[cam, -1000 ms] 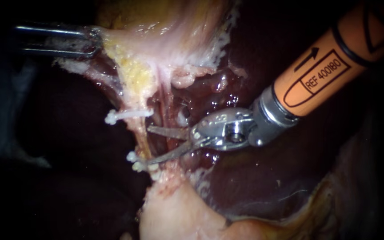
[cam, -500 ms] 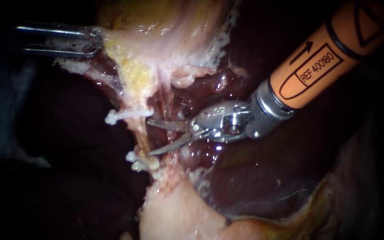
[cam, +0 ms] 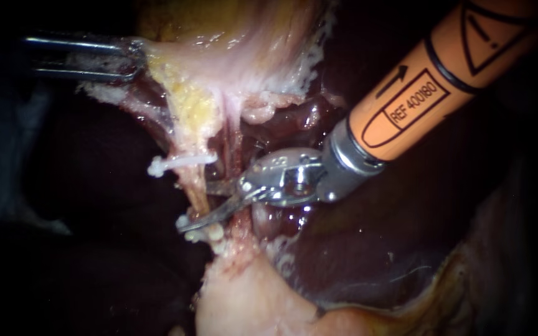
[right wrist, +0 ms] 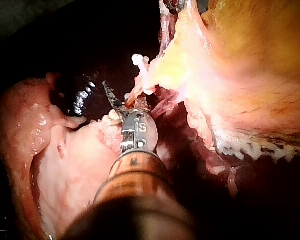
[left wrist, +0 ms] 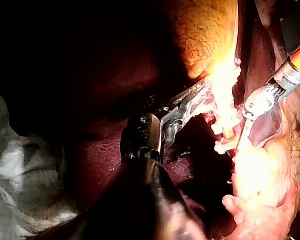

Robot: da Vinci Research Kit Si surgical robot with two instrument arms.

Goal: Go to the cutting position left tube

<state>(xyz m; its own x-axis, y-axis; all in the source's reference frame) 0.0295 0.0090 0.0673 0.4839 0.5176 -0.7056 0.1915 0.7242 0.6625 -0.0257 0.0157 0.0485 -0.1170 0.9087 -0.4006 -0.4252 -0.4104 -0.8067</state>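
The left tube (cam: 197,191) runs thin and pale between an upper white clip (cam: 179,162) and the lower clips (cam: 207,234). Our right instrument's pincer (cam: 194,206) is spread at it: one blade ends just beside the tube, the other lies across it just above the lower clips. Well apart, our left instrument's pincer (cam: 131,59) pinches the gallbladder (cam: 219,56), with dark liver (cam: 375,249) all around.

A short bare stretch of left tube (cam: 196,191) lies between upper clip (cam: 175,162) and lower clips (cam: 210,234). The other tube and our right instrument crowd its right side; its left is open.
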